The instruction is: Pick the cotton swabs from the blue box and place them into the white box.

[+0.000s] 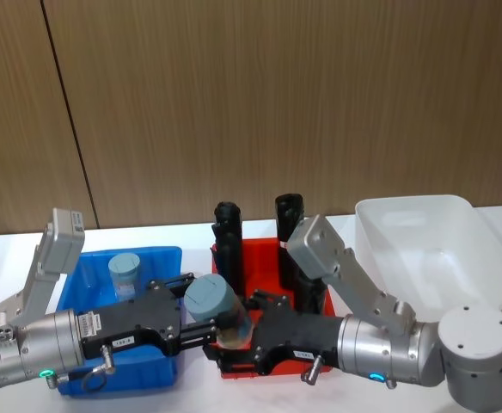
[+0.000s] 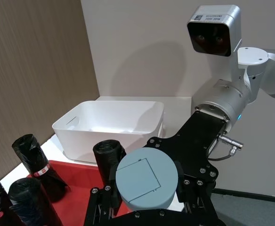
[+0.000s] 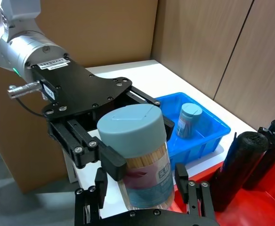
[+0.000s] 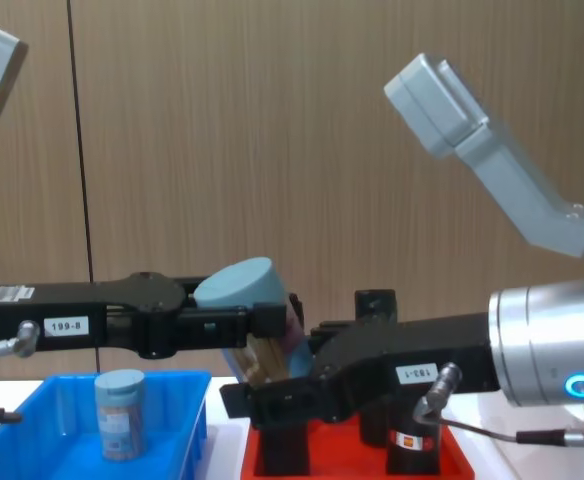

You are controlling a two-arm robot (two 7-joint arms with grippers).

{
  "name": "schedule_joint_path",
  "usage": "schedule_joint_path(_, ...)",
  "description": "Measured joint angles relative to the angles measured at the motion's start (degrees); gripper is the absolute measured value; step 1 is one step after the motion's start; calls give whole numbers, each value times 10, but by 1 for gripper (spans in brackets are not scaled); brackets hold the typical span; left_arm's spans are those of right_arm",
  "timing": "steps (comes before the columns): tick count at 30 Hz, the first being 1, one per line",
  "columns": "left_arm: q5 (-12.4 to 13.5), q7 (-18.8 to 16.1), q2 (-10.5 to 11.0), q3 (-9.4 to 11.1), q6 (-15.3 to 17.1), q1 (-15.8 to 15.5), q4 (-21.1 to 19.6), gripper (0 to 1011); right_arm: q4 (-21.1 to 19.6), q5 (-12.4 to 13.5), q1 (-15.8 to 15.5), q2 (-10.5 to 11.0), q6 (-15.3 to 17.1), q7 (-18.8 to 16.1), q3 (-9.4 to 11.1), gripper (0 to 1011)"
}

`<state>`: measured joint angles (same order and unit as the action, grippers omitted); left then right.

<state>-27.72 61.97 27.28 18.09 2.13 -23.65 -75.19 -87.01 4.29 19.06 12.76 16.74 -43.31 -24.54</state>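
midair, cotton swabs pinched by left fingers, between spread right fingers.

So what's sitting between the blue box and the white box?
A red tray holding black rolls, as the head view shows. Above its near corner, the left gripper holds a cotton swab tub, the right gripper meeting it.

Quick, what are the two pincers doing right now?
Left pincer: shut on a cotton swab tub, held up in the air.
Right pincer: open, with a finger on each side of that tub, not squeezing it.
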Motion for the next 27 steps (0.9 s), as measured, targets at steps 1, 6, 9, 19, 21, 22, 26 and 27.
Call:
schedule_joint_path(1, 0, 0, 0, 0, 0, 0, 0, 660, 1, 0, 0, 0, 0, 0, 0, 909)
schedule_joint_path(6, 0, 0, 0, 0, 0, 0, 0, 660, 6, 0, 3, -1, -3, 4, -1, 758)
schedule_joint_path(9, 0, 0, 0, 0, 0, 0, 0, 660, 8, 0, 5, -1, -4, 4, -2, 681)
schedule_joint_path(19, 0, 0, 0, 0, 0, 0, 0, 660, 12, 4, 8, 0, -6, 4, -4, 659)
schedule_joint_path(21, 0, 0, 0, 0, 0, 0, 0, 683, 12, 5, 8, 1, -6, 5, -4, 659)
schedule_joint_path(22, 0, 0, 0, 0, 0, 0, 0, 717, 13, 5, 8, 2, -6, 5, -4, 659)
schedule_joint_path(26, 0, 0, 0, 0, 0, 0, 0, 825, 13, 8, 9, 3, -7, 5, -4, 659)
schedule_joint_path(27, 0, 0, 0, 0, 0, 0, 0, 861, 13, 8, 9, 3, -7, 5, -5, 659)
